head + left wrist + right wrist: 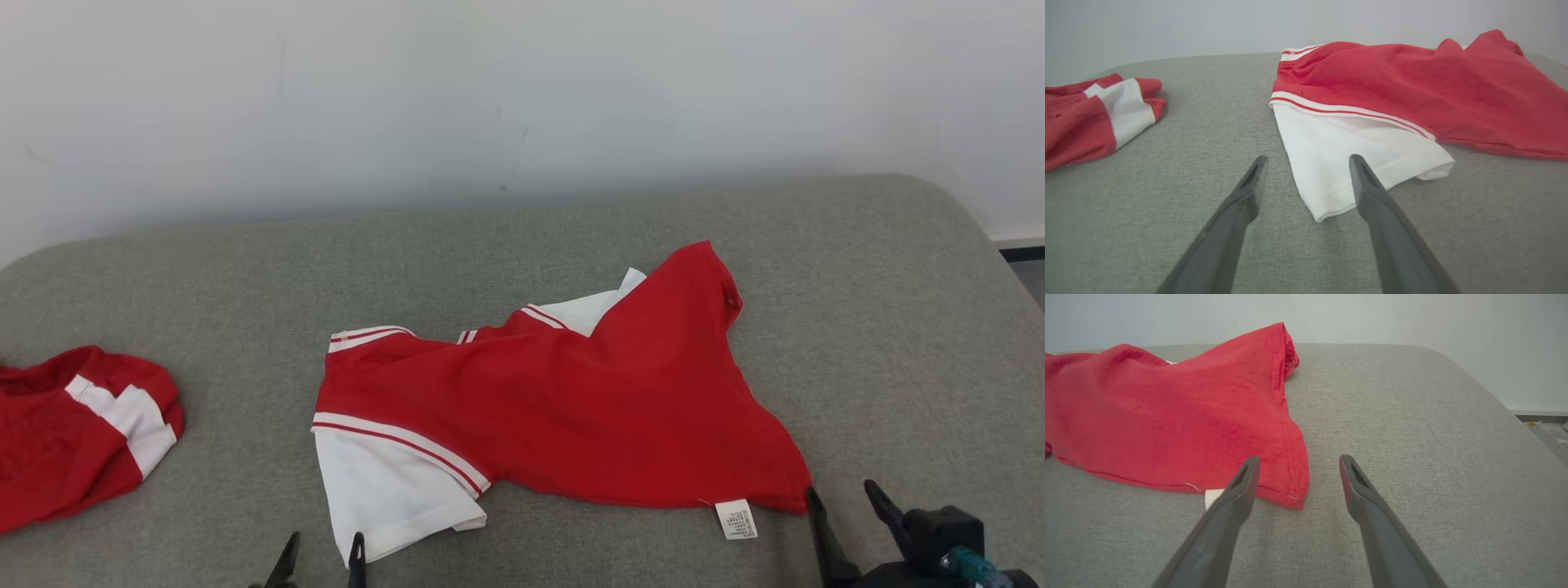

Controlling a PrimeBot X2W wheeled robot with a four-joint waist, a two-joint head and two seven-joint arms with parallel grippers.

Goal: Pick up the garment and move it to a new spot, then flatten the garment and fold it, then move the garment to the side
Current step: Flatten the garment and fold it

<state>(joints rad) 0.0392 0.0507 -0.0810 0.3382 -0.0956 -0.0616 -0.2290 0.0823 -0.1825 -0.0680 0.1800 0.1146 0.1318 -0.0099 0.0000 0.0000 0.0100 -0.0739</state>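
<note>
Red-and-white garment on grey cushion

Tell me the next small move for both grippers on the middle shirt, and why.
Probably ease both down and forward onto the shirt's near edge. The left gripper stands open at the white sleeve's edge, the right gripper open at the red hem corner. Neither is closed on cloth, and the shirt lies twisted, not yet lifted.
</note>
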